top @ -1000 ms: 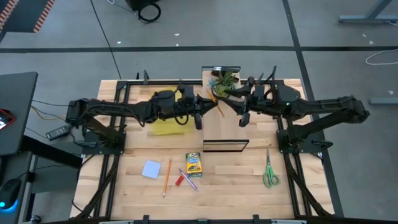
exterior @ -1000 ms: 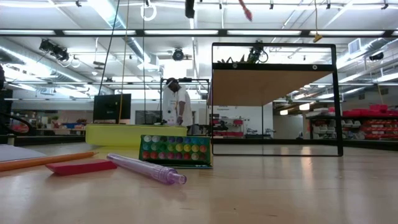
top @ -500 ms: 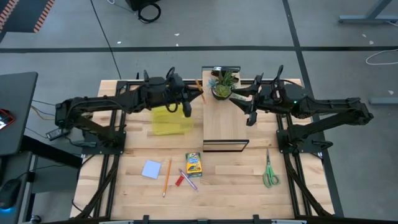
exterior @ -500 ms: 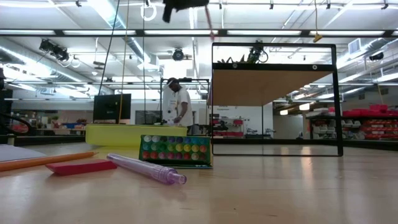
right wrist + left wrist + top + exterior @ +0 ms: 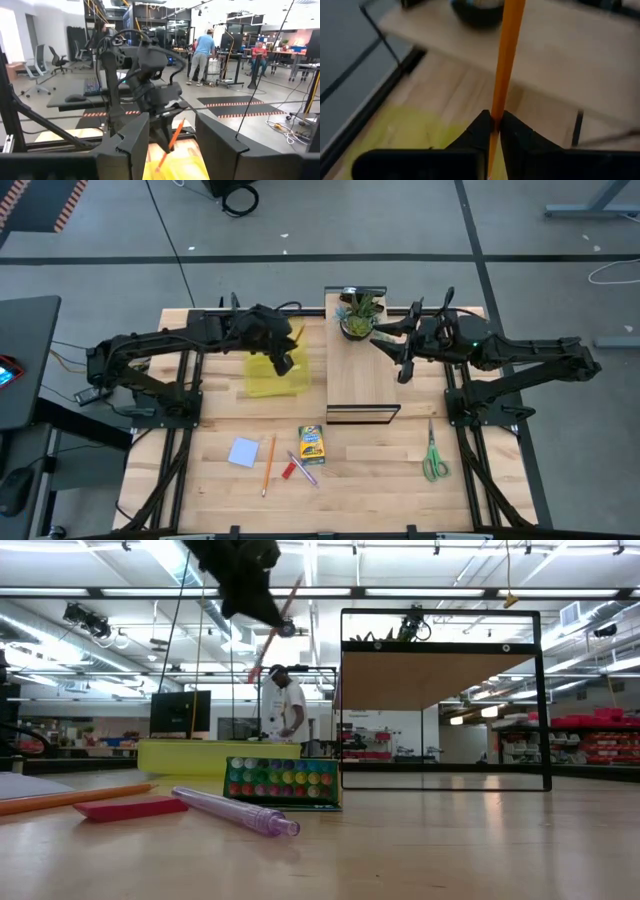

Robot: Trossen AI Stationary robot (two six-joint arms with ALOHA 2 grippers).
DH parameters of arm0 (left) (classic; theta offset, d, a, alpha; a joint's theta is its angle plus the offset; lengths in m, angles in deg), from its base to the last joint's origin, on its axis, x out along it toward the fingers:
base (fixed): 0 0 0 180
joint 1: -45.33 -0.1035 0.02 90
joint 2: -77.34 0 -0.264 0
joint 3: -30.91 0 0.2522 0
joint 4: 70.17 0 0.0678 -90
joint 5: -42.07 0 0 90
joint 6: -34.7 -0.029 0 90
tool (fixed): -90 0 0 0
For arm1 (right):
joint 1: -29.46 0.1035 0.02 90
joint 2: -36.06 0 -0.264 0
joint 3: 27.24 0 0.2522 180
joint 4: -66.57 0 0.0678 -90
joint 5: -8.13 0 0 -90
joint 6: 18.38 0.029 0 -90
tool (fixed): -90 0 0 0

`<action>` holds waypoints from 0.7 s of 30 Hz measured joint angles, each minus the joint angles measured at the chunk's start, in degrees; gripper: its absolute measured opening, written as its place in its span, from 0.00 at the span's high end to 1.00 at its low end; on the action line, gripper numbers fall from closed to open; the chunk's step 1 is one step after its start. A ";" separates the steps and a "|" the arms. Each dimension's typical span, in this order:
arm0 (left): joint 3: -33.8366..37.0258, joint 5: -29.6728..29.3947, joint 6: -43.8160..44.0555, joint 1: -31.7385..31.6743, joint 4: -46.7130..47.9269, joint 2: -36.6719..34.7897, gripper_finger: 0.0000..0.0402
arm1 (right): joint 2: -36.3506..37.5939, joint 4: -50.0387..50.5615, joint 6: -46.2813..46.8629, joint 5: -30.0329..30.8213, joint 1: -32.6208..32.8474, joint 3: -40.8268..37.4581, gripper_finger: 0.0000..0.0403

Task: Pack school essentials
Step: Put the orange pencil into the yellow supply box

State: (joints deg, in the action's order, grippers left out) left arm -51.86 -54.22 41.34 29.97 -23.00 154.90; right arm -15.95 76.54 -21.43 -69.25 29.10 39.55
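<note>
light: even, bright overhead strips | shadows: soft | left wrist view: blurred | low view foreground: soft

no readable text, labels, numbers

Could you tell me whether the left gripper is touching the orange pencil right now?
Touching. In the left wrist view, the left gripper has both fingertips pressed against the pencil, which runs up from between them with no gap.

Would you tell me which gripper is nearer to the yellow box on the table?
The left. The left gripper hangs directly over the yellow box, shut on an orange pencil; the right gripper hovers across the wooden board.
</note>
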 joint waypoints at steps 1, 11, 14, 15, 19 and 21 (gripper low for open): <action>0.04 0.08 -0.24 0.02 1.93 0.00 0.92 | 0.02 -0.04 0.00 0.00 0.00 0.00 0.59; 0.08 0.15 -3.79 0.09 7.82 3.53 0.90 | 0.00 -0.10 -0.18 0.00 0.13 0.00 0.59; 0.08 0.26 -4.74 0.09 8.08 5.24 0.92 | 0.00 -0.11 0.11 -0.02 0.17 -0.02 0.59; 0.08 0.62 -4.93 0.09 7.96 5.73 0.92 | 0.00 -0.13 0.25 -0.06 0.17 0.00 0.59; 0.08 2.51 -6.23 0.09 8.79 7.97 0.92 | 0.00 -0.11 1.39 -0.28 0.17 -0.01 0.59; 0.16 3.52 -7.07 0.09 9.62 9.11 0.91 | 0.00 -0.13 1.46 -0.67 0.17 0.00 0.59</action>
State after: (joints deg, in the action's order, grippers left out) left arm -51.70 -50.70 34.28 30.06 -13.38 164.01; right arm -15.95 76.41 -19.97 -69.92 29.27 39.55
